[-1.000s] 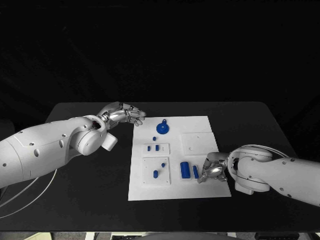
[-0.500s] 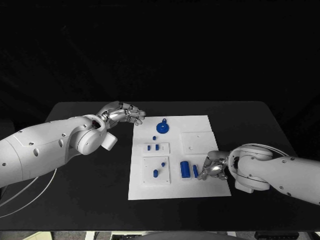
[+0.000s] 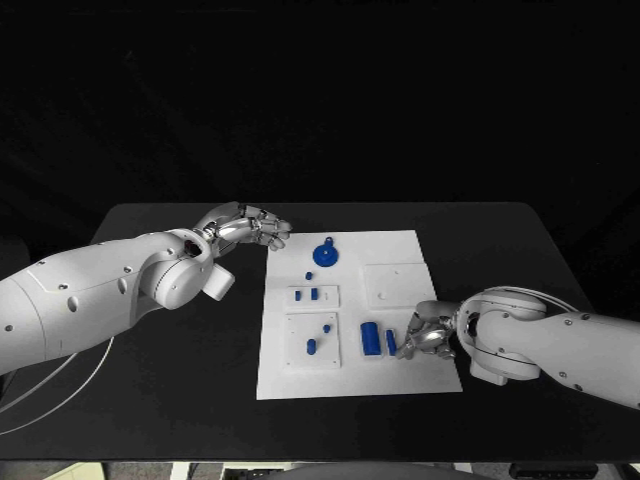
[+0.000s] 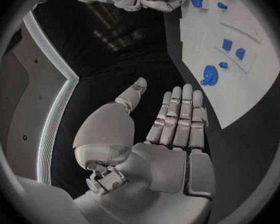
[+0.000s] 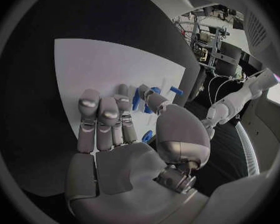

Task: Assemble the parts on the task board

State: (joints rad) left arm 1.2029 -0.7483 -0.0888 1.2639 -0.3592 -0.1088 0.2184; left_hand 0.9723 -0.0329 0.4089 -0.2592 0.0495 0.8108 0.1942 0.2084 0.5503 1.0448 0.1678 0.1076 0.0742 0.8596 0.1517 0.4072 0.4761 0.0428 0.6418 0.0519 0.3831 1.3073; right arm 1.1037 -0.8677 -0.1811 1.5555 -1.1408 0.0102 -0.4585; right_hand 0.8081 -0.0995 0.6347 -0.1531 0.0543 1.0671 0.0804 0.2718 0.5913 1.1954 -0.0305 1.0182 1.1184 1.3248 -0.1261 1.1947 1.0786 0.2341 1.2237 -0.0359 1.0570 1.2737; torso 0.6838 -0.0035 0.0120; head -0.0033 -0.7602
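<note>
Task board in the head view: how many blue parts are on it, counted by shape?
Round blue disc: 1
Long blue bars: 2
Small blue pieces: 5
Total: 8 blue parts on the white task board, as far as the head view shows.

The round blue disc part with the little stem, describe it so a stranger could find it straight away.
Start at the white task board in the middle of the black table. Go to the far end, near the robot's left hand. The round blue disc part lies there alone, and it is the board's only circular blue piece.
</note>
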